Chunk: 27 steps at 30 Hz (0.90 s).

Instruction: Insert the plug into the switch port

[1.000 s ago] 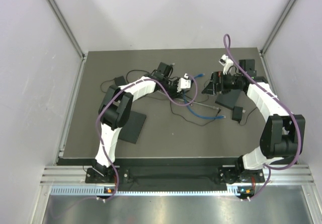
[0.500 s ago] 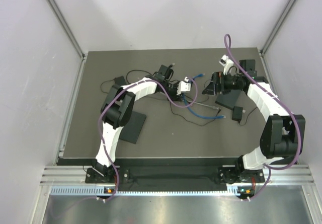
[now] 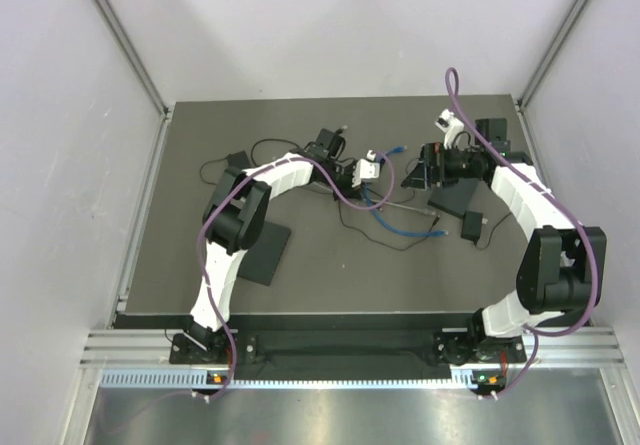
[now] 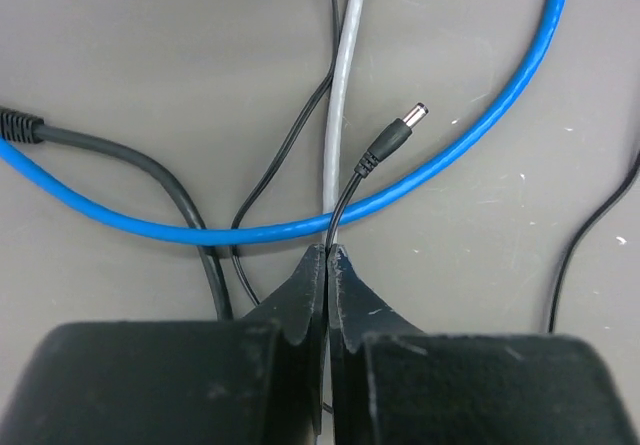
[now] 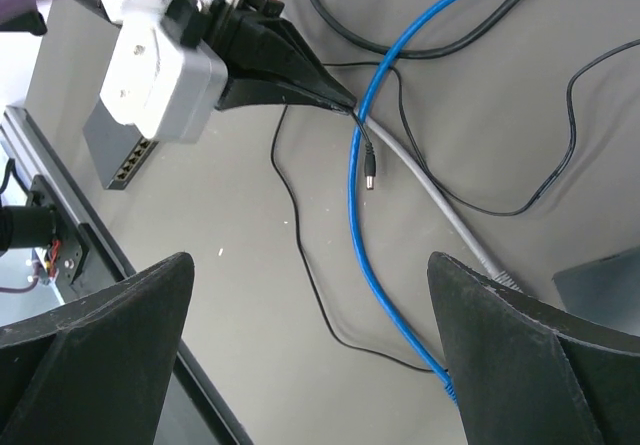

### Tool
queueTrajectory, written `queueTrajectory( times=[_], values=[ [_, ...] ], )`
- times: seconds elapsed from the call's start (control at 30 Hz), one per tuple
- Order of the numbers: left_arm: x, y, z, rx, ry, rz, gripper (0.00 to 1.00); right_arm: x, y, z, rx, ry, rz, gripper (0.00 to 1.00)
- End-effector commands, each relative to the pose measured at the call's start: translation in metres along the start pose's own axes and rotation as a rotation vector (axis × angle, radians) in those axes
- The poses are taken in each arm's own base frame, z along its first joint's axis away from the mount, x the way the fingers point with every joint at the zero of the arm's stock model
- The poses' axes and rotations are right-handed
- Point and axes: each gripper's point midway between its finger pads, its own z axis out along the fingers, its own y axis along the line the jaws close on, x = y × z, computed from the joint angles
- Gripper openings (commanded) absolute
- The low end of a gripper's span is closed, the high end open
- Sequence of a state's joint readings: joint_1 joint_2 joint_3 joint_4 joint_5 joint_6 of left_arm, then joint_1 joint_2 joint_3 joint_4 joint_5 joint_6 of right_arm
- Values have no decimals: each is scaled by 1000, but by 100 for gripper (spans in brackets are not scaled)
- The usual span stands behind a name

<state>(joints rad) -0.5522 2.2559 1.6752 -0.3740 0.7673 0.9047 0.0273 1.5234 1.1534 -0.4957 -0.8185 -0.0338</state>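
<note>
The plug (image 4: 400, 135) is a small black barrel connector with a metal tip, lying on the mat just past my left gripper (image 4: 328, 250). That gripper is shut on the plug's thin black lead (image 4: 343, 197), a short way behind the connector. From the right wrist view the plug (image 5: 368, 170) hangs below the left fingers (image 5: 300, 80). The switch (image 5: 118, 157), a flat dark box with a row of ports, lies further left on the mat (image 3: 263, 254). My right gripper (image 5: 310, 260) is open and holds nothing, above the cables (image 3: 414, 176).
A blue cable (image 4: 480, 135), a grey cable (image 4: 345, 65) and a thick black cable (image 4: 150, 165) cross under the left gripper. A dark flat box (image 3: 455, 200) and a small black adapter (image 3: 472, 226) lie by the right arm. Walls enclose the mat.
The left jaws have closed onto the plug's thin black lead; they stood partly open before. The right arm has not moved.
</note>
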Motion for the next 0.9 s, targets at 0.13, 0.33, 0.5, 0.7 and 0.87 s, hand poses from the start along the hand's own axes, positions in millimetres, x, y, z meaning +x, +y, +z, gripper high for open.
queueTrajectory(
  times=[0.13,0.33,0.5,0.7,0.87],
  values=[
    [-82,26,-64,-85,-187,-32,0,-32,3,-9,-17,-58,-63,100],
    [-114,30,-106,-116,-309,-202,0,-60,9,-14,-24,-111,-106,100],
    [-104,30,-107,-133,-311,-310,0,-72,6,-10,-28,-132,-103,100],
    [-148,36,-138,-106,-635,-554,0,-89,15,-11,-54,-219,-90,100],
    [-178,25,-173,-15,-862,-858,0,-110,48,-23,-115,-435,-108,80]
  ],
)
